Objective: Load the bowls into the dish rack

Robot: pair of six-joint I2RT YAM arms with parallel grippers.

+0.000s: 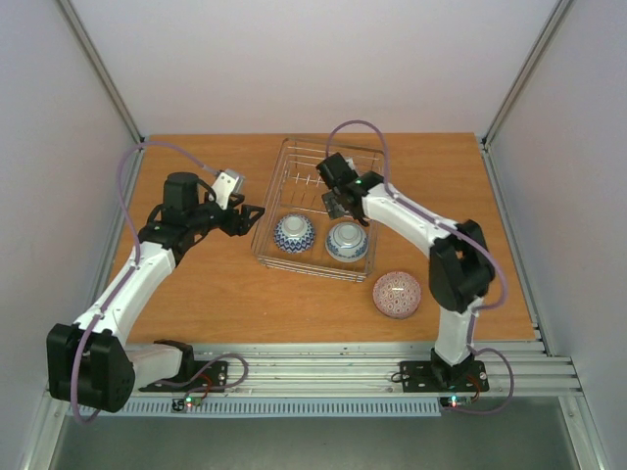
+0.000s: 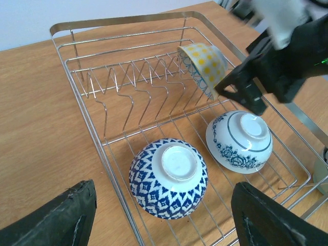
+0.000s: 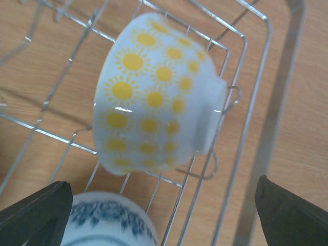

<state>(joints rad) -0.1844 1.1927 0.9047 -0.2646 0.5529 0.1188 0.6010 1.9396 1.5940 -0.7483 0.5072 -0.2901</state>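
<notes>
So, pink bowl (image 1: pixel 397 294) sat lower right on tabletop (image 1: pixel 196 294), nearer right tool (image 1: pixel 338 206); its jaws apart, seemingly clear of yellow bowl (image 3: pixel 154 97).

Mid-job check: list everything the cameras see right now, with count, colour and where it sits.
dish rack: one, silvery wire, middle of the table.
zigzag bowl: one, blue and white, upside down in the rack, near left.
floral bowl: one, white with blue, upside down in the rack, right of the zigzag bowl.
sun-pattern bowl: one, white with yellow, on its side in the rack by the prongs.
pink bowl: one, pink-red pattern, upright on the table off the rack's near right corner.
table: one, orange-brown wood.
left gripper: one, black, open, left of the rack.
right gripper: one, black, open, over the rack by the sun-pattern bowl.
</notes>
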